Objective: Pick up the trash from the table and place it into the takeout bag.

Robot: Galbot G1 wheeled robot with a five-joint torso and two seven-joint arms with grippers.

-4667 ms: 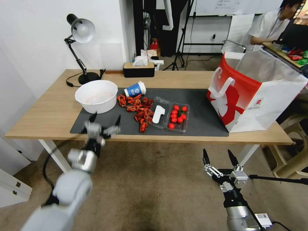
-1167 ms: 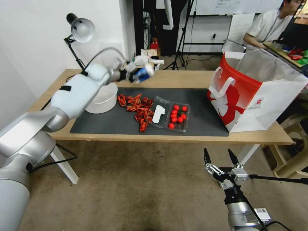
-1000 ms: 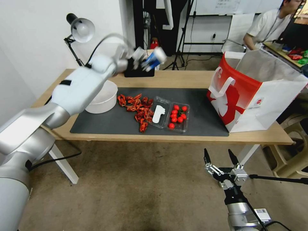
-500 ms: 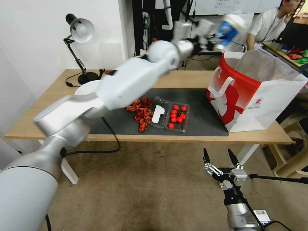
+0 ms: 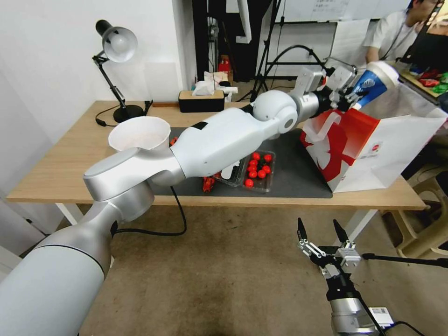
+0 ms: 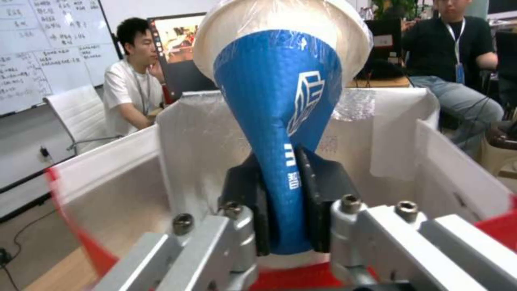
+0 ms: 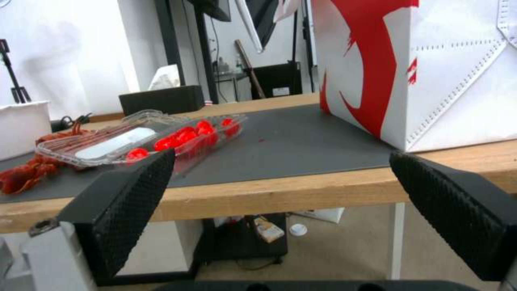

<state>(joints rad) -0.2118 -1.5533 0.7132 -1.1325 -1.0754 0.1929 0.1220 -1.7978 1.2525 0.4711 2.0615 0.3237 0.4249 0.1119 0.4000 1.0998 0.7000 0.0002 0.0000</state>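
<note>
Left claw holding a paper cup above the open takeout bag.

The left claw (image 5: 351, 89) reaches across the surface (image 5: 70, 163) and pinches the blue-and-white paper cup (image 5: 371, 84) near its narrow end, squeezing it flat between the black pads (image 6: 323, 190); the cup's wide white mouth points away from the claw, over the takeout bag (image 5: 373, 135). The bag stands open at the mat's (image 5: 289, 172) edge, its silver lining (image 6: 135, 194) showing below the cup. Away from the bag, on the mat, lie a clear box of small red tomatoes (image 5: 259, 170), red food scraps (image 5: 208, 184) and a white bowl (image 5: 140, 134). The right claw (image 5: 323, 231) hangs below the surface's front edge, on the bag's side, its fingers (image 7: 129, 202) spread wide and gripping nothing.
</note>
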